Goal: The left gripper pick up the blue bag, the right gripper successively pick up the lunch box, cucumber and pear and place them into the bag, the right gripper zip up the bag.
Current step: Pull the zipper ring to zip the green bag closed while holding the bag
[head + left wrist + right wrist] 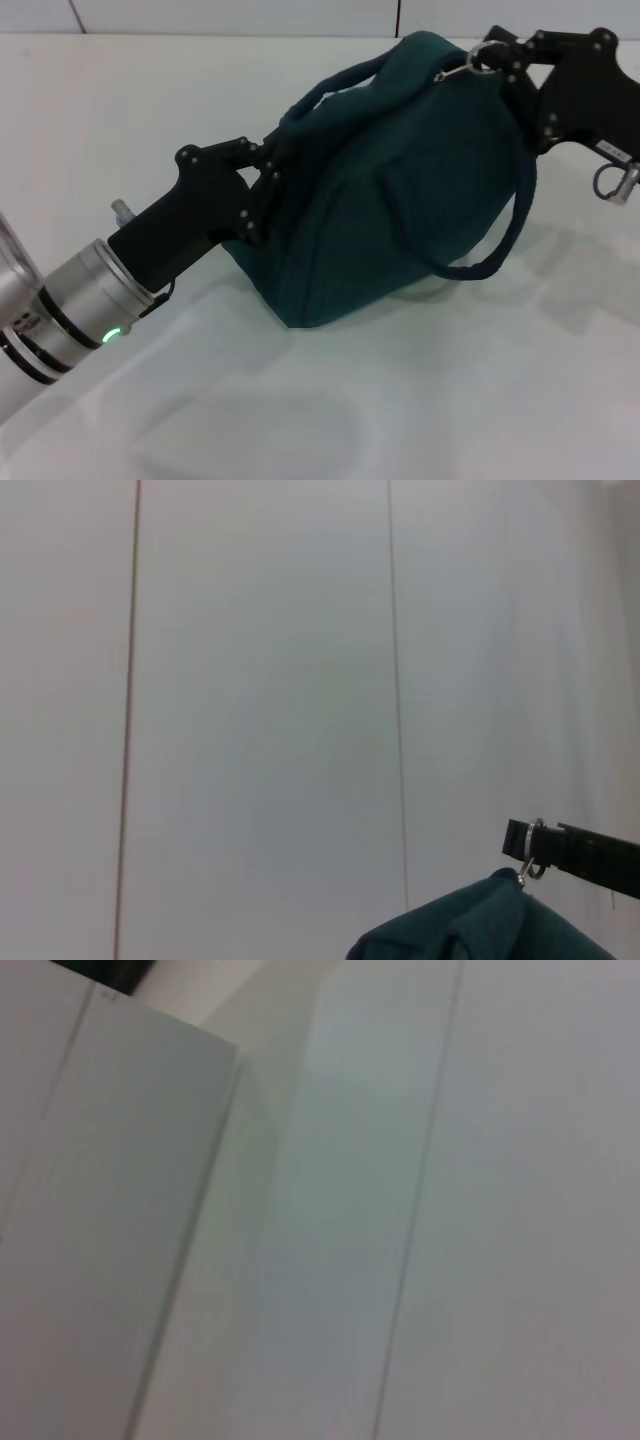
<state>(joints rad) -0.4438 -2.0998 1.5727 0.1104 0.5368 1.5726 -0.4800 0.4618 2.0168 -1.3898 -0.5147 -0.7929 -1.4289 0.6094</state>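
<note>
**Bag held at both ends**

White tabletop (420, 400) carried the blue bag (400, 200), contents hidden. Left gripper (268, 185) clamped its handle; right gripper (492, 58) pinched the zipper ring (472, 60).

Left wrist view showed wall panels, bag top and ring.

Right wrist view showed only panels.

Head camera looks down close; both wrist cameras face walls.

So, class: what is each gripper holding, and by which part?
The left gripper clamps the blue bag at its left end, by the handle base. The right gripper pinches the metal ring pull of the zipper at the bag's top.
</note>
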